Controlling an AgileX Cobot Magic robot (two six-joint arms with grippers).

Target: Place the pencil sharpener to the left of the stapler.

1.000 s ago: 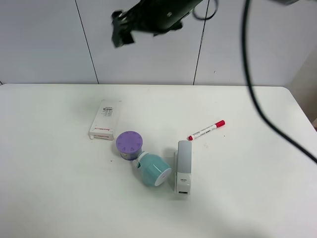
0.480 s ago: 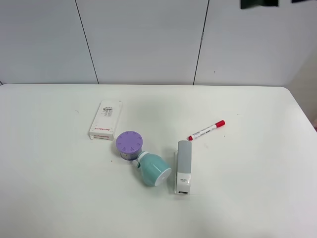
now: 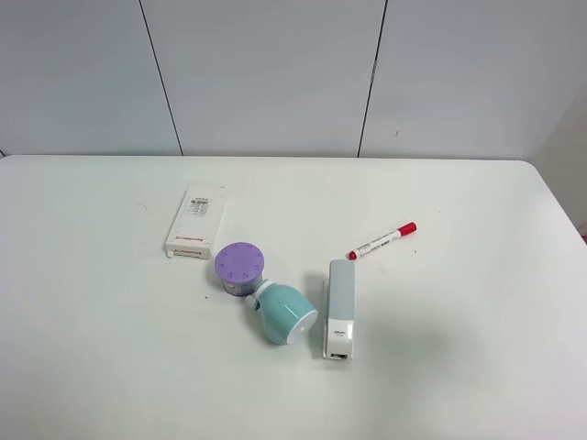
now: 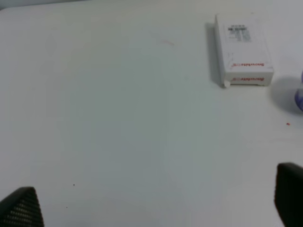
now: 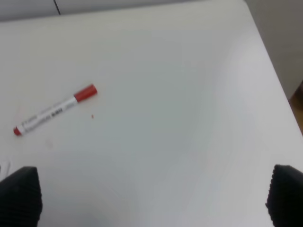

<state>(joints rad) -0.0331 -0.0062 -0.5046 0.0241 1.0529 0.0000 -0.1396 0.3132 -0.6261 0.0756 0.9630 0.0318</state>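
The teal pencil sharpener (image 3: pixel 281 313) lies on its side, its white round face turned toward the table's front. It rests just left of the grey and white stapler (image 3: pixel 339 308), with a narrow gap between them. Neither arm shows in the exterior high view. The left gripper (image 4: pixel 154 203) hangs open over bare table, its dark fingertips (image 4: pixel 20 208) far apart with nothing between them. The right gripper (image 5: pixel 151 196) is open too, above bare table near the right edge. Both wrist views miss the sharpener, but the right one shows an edge of the stapler.
A purple round lidded tub (image 3: pixel 240 268) touches the sharpener's narrow end. A flat white box (image 3: pixel 193 222) lies behind it and appears again as the white box (image 4: pixel 241 49) in the left wrist view. A red-capped marker (image 3: pixel 382 241) lies behind the stapler.
The dark arm that hung across the top of the exterior high view has pulled up and out of frame. The objects on the table stay about where they were.
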